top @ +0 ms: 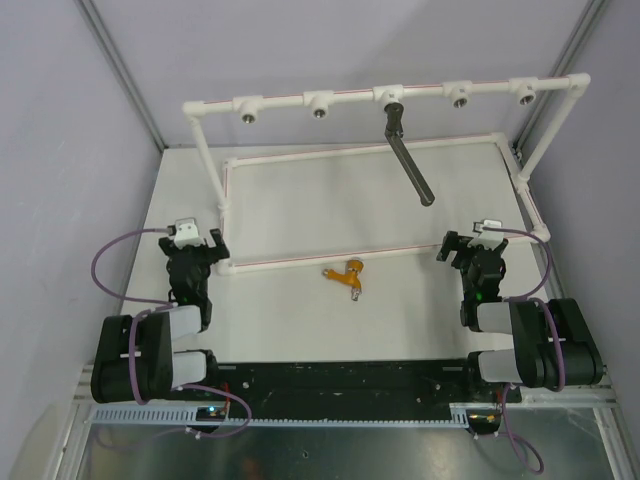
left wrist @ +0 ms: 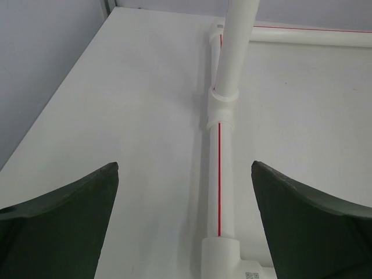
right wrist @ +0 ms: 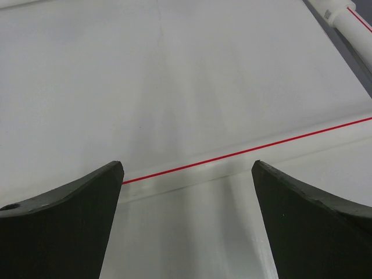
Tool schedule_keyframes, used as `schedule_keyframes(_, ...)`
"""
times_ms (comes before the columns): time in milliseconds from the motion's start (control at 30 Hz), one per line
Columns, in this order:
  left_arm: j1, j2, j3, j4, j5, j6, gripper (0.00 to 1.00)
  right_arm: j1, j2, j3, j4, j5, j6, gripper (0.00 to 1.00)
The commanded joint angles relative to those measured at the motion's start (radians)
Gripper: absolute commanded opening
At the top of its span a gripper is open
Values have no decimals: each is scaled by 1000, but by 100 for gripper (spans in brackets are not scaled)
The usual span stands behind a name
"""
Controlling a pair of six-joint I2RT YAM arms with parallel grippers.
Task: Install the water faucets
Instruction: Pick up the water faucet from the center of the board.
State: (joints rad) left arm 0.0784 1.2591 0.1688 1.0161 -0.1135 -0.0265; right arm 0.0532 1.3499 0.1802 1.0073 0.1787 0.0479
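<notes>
A small orange-brass faucet [top: 349, 277] lies on the white table just in front of the pipe frame's near bar, between the two arms. The black faucet [top: 405, 152] with its long arm hangs from the middle socket of the raised top pipe [top: 385, 94]. My left gripper [top: 209, 243] is open and empty at the frame's near left corner; its wrist view shows the red-striped white pipe [left wrist: 220, 174] between the jaws. Over the near bar's right end my right gripper [top: 462, 245] is open and empty, above a red-striped bar [right wrist: 244, 160].
The white pipe frame [top: 370, 255] forms a rectangle on the table, with uprights carrying the top pipe and its several round sockets [top: 318, 104]. Grey walls stand close on the left and behind. A black rail [top: 340, 380] runs along the near edge.
</notes>
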Motion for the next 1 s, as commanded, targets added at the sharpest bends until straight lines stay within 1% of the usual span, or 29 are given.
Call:
schedule_keyframes(0,12,-11,8,54,52,12,100,-3,7,32,41,10,-9,99)
schedule_keyframes(200,12,-10,8,55,55,11,100,-23,8,47,14,43,30,99)
schedule_keyframes(800,6,-9,11,56,42,11,100,-40,-2,46,6,43,50,99)
schedule_keyframes(867,-2,-42,39,-14,-55,-12,100,-44,-27,37,0,49,69,99)
schedule_keyframes(933,-1,-109,116,-204,-142,-43,100,-62,-57,25,-8,48,82,99)
schedule_keyframes(967,-1,-141,158,-316,-148,-35,100,-67,-67,19,-2,50,82,99)
